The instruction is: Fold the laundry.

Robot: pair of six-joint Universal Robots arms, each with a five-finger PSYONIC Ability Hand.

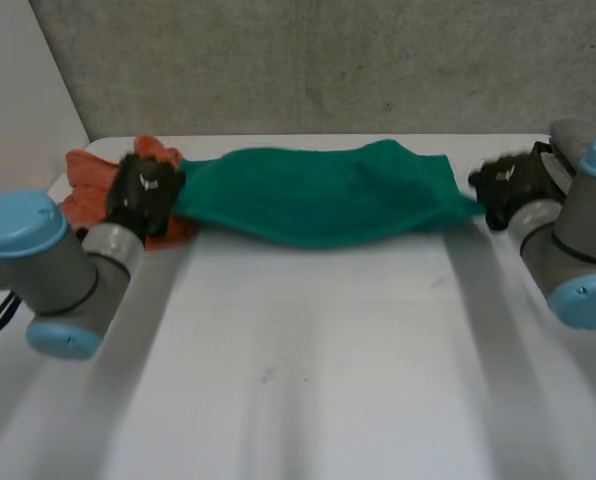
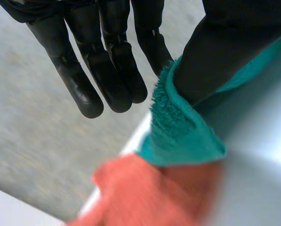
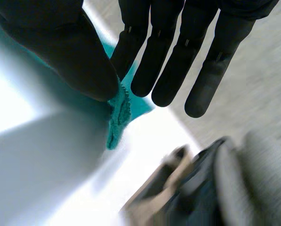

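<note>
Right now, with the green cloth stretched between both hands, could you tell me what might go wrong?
The right hand pinches only a corner tip of the green terry cloth, so it may slip. The left hand grips beside the crumpled orange cloth at the edge of the white table, which might snag or get dragged off.

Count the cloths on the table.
2. The green cloth is stretched between the hands, left hand pinching one end, right hand the other. The orange cloth lies bunched at the table's far left corner, under the left hand. More could be hidden beneath it.
</note>
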